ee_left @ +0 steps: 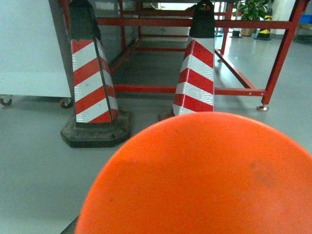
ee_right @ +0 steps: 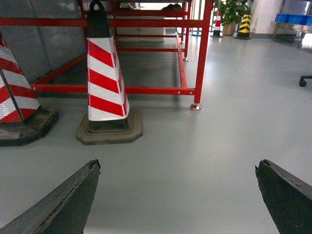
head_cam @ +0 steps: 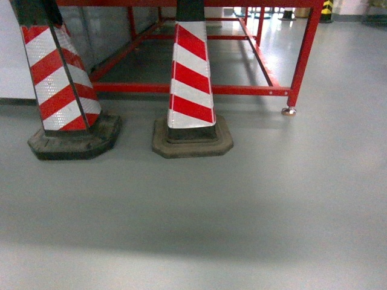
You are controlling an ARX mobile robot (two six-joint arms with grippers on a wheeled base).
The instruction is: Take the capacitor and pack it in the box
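Note:
Neither the capacitor nor the box shows in any view. In the right wrist view my right gripper (ee_right: 178, 165) stands open above bare grey floor, its two dark fingertips (ee_right: 92, 170) far apart with nothing between them. A large round orange surface (ee_left: 204, 175) fills the lower part of the left wrist view and hides the left gripper's jaws; only a dark sliver (ee_left: 70, 226) peeks out at the bottom left. The head view shows no gripper.
Two red-and-white striped cones (head_cam: 60, 78) (head_cam: 190, 78) on dark bases stand on the grey floor (head_cam: 242, 211) ahead. Behind them runs a low red metal frame (head_cam: 242, 90) with a caster foot (head_cam: 289, 111). A white wheeled cabinet (ee_left: 29, 48) is at the left.

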